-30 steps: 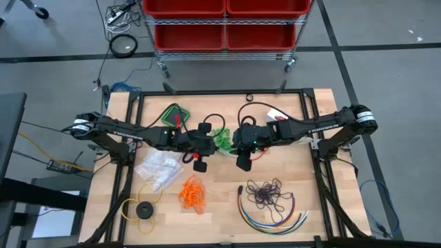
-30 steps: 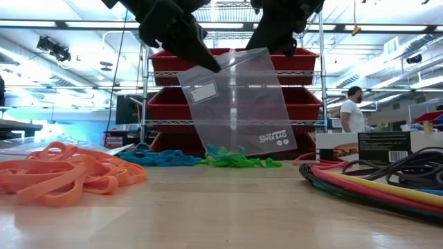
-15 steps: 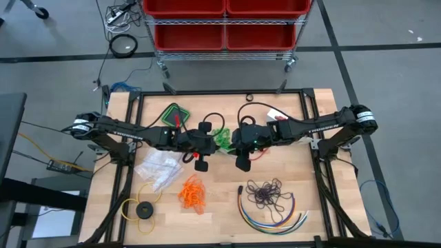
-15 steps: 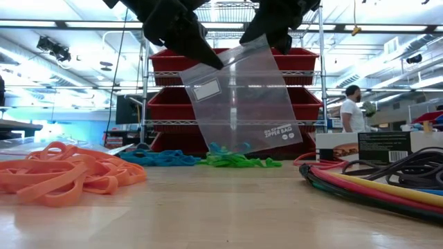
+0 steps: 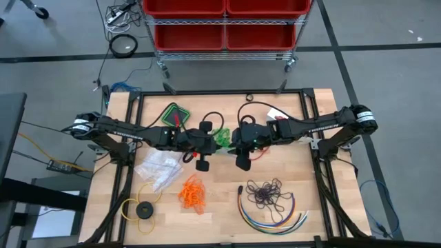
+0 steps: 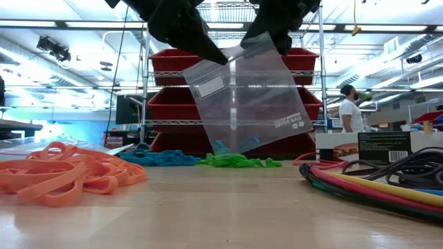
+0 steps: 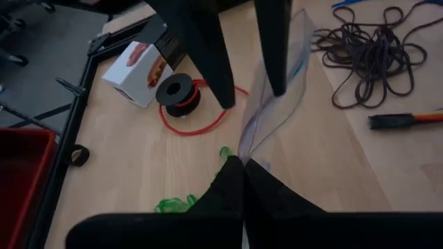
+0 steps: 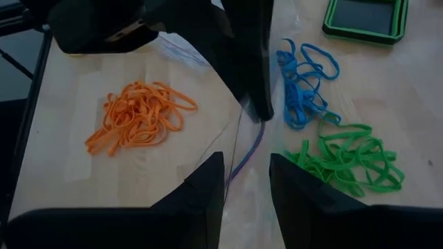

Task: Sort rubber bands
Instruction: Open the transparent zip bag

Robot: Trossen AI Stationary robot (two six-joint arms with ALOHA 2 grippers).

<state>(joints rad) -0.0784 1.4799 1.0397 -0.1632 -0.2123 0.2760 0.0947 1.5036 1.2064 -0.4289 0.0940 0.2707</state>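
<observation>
Bag (image 6: 248, 97) between grippers, mid-table, above bands (image 6: 235, 161).

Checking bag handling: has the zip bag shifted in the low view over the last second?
Yes. The bag has swung: its bottom corner has lifted up and rightward, away from the green bands on the table.

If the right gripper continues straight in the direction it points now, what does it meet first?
Most likely the clear zipper bag, whose edge lies between the open fingers of the right gripper. Beyond it stands the left gripper, shut on the bag; depth is hard to judge.
</observation>
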